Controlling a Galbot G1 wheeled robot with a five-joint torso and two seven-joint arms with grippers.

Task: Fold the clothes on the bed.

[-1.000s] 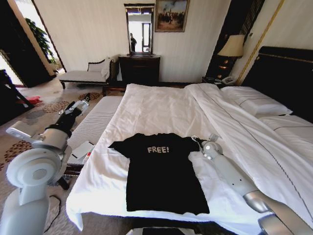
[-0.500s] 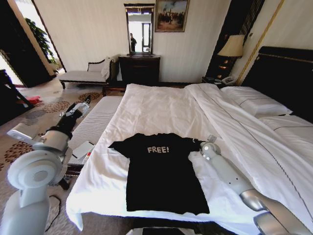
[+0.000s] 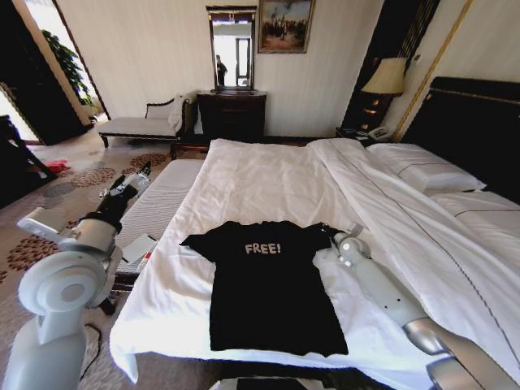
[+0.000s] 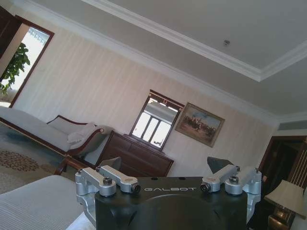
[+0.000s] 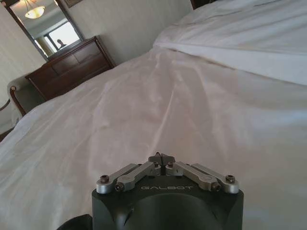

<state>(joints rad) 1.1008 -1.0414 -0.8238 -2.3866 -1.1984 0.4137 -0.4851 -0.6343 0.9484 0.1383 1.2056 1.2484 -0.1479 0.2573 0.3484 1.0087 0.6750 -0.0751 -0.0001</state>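
Pale striped walls enclose a hotel bedroom, and by far the largest thing in it is the bed (image 3: 268,183), made up in white with a dark headboard (image 3: 475,130) at the far right. Its broad flat sheet is presumably why the garment was laid here: there is space on every side but the near one for folding. A low striped bench (image 3: 158,203) runs along the bed's left side, with a chaise lounge (image 3: 142,122) and a dark dresser (image 3: 231,114) against the far wall.

On the near part of the bed lies the black T-shirt (image 3: 268,292), spread flat and face up, its "FREE!" lettering readable, sleeves out to either side, hem toward the near edge. No fold shows yet, so I judge the task is at its start.

Nothing here serves as a container; the shirt rests directly on the sheet.

The right end effector (image 3: 327,231) sits low at the shirt's right sleeve, touching or just above the cloth. In the right wrist view its fingers (image 5: 162,158) are clenched together at the tips; whether any fabric is pinched between them I cannot tell. That placement suits taking the sleeve.

The left end effector (image 3: 130,180) is held up over the bench, well apart from the shirt, its jaws spread wide and released, gripping nothing.
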